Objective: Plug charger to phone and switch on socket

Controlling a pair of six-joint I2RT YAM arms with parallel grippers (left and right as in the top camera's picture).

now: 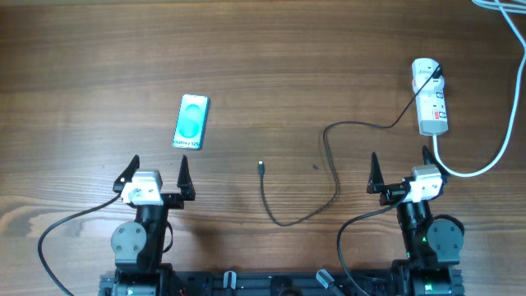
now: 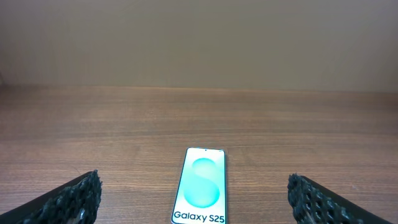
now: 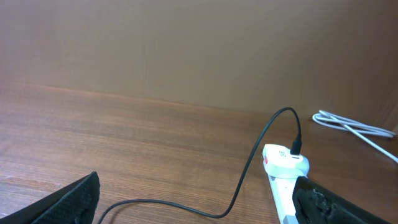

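At the near edge of the desk [image 1: 246,49], left hand [image 1: 158,162] and right hand [image 1: 399,156] sit level, both spread wide (left facing the phone [image 1: 191,122]).

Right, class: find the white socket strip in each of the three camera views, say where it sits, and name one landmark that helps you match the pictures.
Overhead: the socket lies at the upper right, lengthwise up the picture.
Left wrist: not in it; only the phone shows there.
Right wrist: lower right, running off the bottom edge.
Shared landmark: the black charger plugged into the strip's far end, seen in both views that show the strip.
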